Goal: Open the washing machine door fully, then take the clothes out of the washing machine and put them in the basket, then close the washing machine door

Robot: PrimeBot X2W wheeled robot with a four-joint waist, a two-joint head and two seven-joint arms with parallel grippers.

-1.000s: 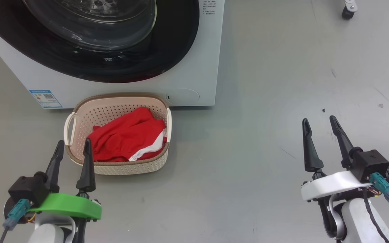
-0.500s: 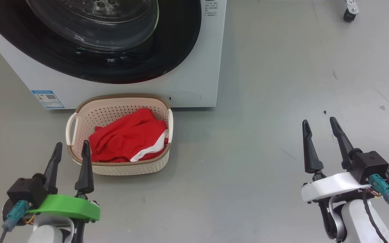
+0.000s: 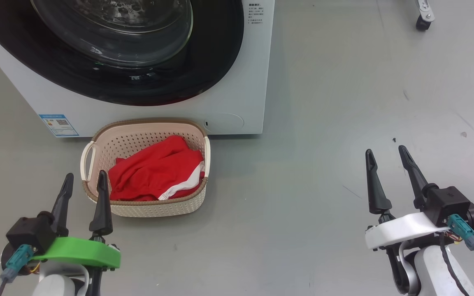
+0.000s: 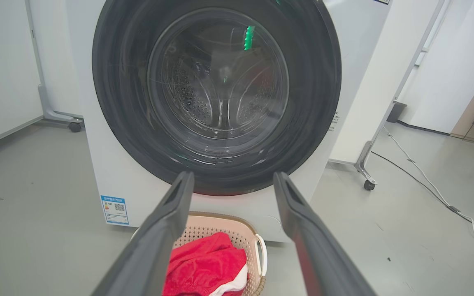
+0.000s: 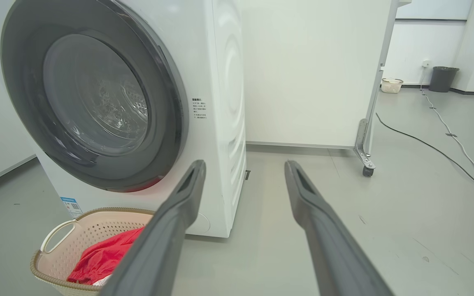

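Note:
The white washing machine (image 3: 237, 74) stands ahead with its black-rimmed door (image 3: 146, 49) shut flat against the front; the glass bowl (image 4: 218, 78) shows the steel drum behind it. On the floor against the machine sits the cream basket (image 3: 146, 207), and red clothes (image 3: 154, 172) with white trim lie in it. My left gripper (image 3: 84, 181) hangs open and empty just short of the basket's near left corner. Off to the right over bare floor, my right gripper (image 3: 385, 154) is open too, with nothing in it.
A white panel on castors (image 5: 366, 168) stands right of the machine, and cables (image 5: 447, 135) run across the grey floor behind it. A dark bin (image 5: 442, 78) and a small white basket (image 5: 391, 85) sit far back.
The head view has tipped slightly, so machine and basket sit a little lower in the picture. Both grippers stay open; nothing was taken hold of or let go.

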